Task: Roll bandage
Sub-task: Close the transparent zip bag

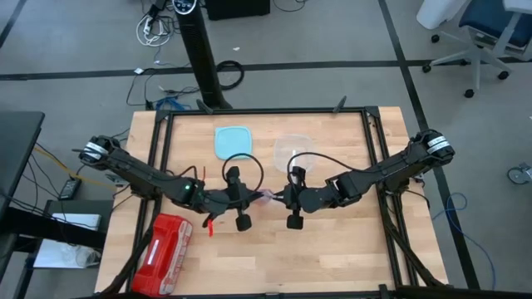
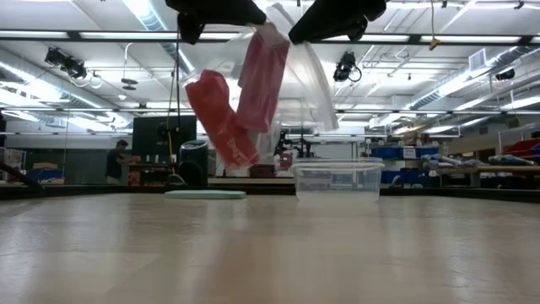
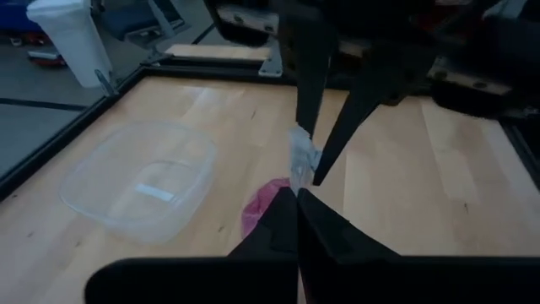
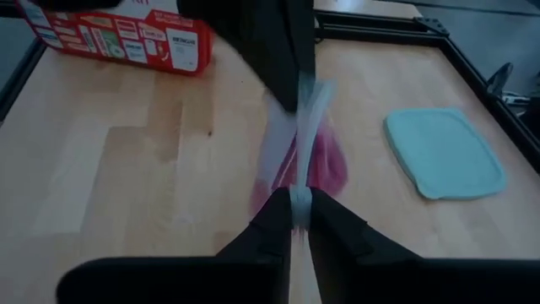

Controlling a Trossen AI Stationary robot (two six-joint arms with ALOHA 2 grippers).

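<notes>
While both grippers pinch the clear plastic bag (image 2: 304, 76) by its top edge, the bandage (image 2: 261, 76) hangs inside it, in the air between and below my fingertips, clear of the table (image 1: 332, 249). Left gripper (image 1: 249, 199) is clamped fully shut on the film; right gripper (image 1: 281, 198) is nearly closed on the same thin edge, tips almost touching the left's.

Step, as I read it: get the bag open so the bandage can come out for rolling. To do it well I'd keep both pinches on film only, not fabric, and pull the tips apart slowly and level. The film is slick and can slip out of a thin pinch.

Materials:
- bag: thin, transparent, crinkly, bunched into a twisted rope at my tips
- bandage: soft dusky pink-red fabric, limp flat strip, folds under its own weight
- beyond the grippers: rigid clear tub (image 1: 295, 149), flat teal lid (image 1: 233, 140)
- near the left arm's side: glossy red case (image 1: 165, 253)
</notes>
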